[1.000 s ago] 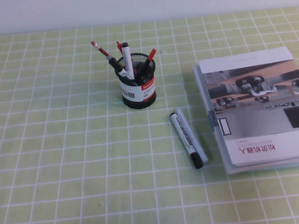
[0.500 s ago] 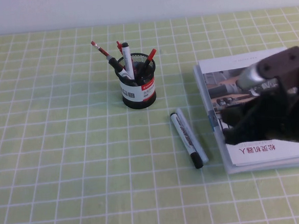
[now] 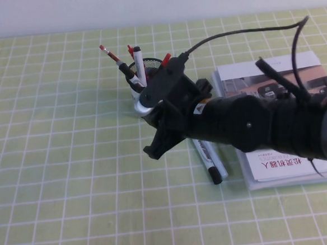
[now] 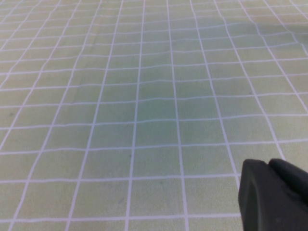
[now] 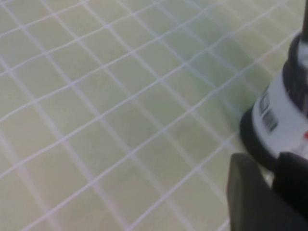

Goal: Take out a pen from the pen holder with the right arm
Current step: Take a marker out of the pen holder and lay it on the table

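Pen holder [image 3: 134, 93] w/ right gripper [image 3: 153, 151] nose-down beside; left gripper [image 4: 272, 192] over mat [image 4: 144, 96].

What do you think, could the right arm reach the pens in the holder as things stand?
Probably yes: the right gripper hovers beside the pen holder, whose pens stick up uncovered, though it likely must rise first. The left gripper hangs over the checked cloth.

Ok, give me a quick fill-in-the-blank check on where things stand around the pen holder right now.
1. The right gripper hangs close beside the pen holder, whose mesh is ____.
2. The left gripper shows only in its wrist view, over ____ checked cloth.
3. Beside the booklet, ____ marker lies loose on the cloth.
Missing words: black; green; one.
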Controlling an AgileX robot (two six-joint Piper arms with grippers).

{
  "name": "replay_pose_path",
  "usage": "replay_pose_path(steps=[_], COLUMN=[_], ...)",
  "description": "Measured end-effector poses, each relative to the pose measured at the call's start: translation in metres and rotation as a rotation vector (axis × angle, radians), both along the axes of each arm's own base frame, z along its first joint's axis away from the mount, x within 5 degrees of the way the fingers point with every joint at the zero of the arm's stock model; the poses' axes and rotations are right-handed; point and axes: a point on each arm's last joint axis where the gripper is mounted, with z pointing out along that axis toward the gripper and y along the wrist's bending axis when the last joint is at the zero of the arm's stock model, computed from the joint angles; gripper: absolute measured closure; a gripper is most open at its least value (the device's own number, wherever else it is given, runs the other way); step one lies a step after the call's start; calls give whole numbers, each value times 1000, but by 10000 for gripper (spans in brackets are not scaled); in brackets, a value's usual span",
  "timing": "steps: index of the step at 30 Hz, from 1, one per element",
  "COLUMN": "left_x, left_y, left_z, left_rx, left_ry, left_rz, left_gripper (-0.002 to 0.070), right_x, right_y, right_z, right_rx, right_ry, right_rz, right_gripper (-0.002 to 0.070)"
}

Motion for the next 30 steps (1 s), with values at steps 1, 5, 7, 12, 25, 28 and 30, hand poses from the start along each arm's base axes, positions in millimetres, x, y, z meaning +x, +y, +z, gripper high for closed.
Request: replay_pose_path(steps=[1, 5, 7, 12, 25, 28, 30], left_x=[0, 0, 0, 0, 0, 0, 0], left_y=[0, 0, 0, 0, 0, 0, 0], left_z=[0, 0, 0, 0, 0, 0, 0], left_rx=[0, 0, 0, 0, 0, 0, 0], left_ry=[0, 0, 0, 0, 0, 0, 0], left_rz=[0, 0, 0, 0, 0, 0, 0], left_gripper=[681, 681, 681, 681, 681, 681, 681], right_x=[3, 18, 22, 33, 62, 68, 72], right_y=[2, 11, 13, 17, 41, 47, 51], right_z=[0, -7, -13, -24, -28, -27, -27], right_rx=[1, -1, -1, 11, 59, 73, 82], right_ry=[-27, -136, -168, -221, -323, -339, -348], right_rz=[-3, -32, -49, -90, -123, -124, -127], right_gripper=[574, 451, 388, 288, 272, 273, 274])
